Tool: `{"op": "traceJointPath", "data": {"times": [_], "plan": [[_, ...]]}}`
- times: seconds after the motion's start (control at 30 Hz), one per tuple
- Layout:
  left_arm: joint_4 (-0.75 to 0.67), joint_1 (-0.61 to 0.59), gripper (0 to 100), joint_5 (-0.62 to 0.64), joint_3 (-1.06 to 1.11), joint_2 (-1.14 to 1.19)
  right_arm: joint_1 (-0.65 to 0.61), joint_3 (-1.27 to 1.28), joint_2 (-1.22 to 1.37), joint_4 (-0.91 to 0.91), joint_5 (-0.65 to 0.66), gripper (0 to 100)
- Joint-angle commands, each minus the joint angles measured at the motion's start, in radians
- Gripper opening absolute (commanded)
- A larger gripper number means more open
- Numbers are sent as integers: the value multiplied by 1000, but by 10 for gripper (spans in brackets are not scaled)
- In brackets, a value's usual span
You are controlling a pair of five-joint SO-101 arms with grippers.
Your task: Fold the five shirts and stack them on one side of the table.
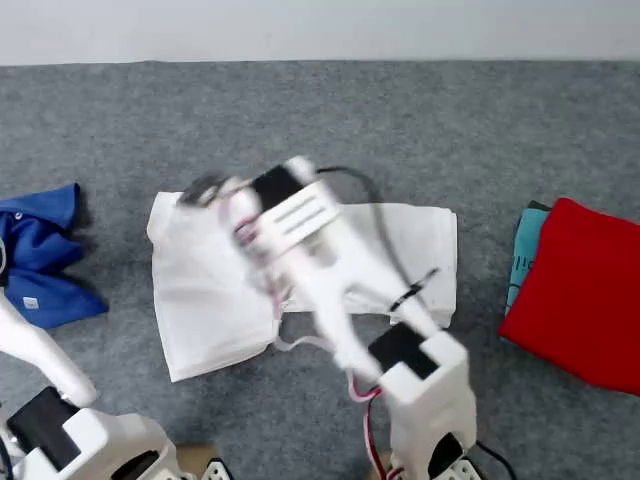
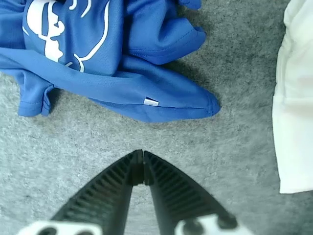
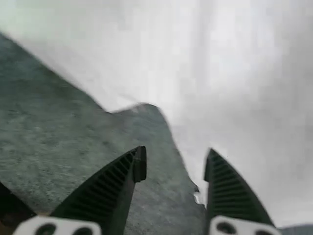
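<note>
A white shirt [image 1: 210,290] lies spread flat in the middle of the grey table. My right arm stretches over it, and the right gripper [image 1: 203,190] hovers near the middle of the shirt's near edge. In the right wrist view that gripper [image 3: 176,164] is open, straddling the edge of the white shirt [image 3: 234,83] with nothing held. A crumpled blue shirt [image 1: 40,260] with a white print lies at the table's left. My left gripper [image 2: 143,160] is shut and empty over bare carpet, just short of the blue shirt [image 2: 122,63]. A folded red shirt [image 1: 580,295] rests on a folded teal one [image 1: 524,250] at the right.
The table [image 1: 420,120] is covered in grey carpet, with bare room along the far side and between the shirts. The left arm's white link [image 1: 35,350] and both arm bases stand at the near edge. The white shirt's edge [image 2: 296,107] shows in the left wrist view.
</note>
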Motion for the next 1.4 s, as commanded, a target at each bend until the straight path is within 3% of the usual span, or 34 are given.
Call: {"op": "traceJointPath", "data": {"times": [0.0, 0.2, 0.47, 0.8, 1.07, 1.37], "plan": [[21, -8, 7, -48, -10, -51, -125, -9, 2, -25, -5, 240], [17, -8, 7, -51, -8, -51, -282, -9, 77, -82, -5, 240], [20, -8, 7, -48, -4, -51, -363, -9, 186, -217, -3, 240], [20, -8, 7, -48, -4, -51, -348, -23, 349, -317, 54, 235], [21, -31, 7, -46, -2, -46, -341, -60, 378, -305, 55, 16], [17, -48, 7, -51, 39, -51, -303, -61, 302, -321, 121, 11]]}}
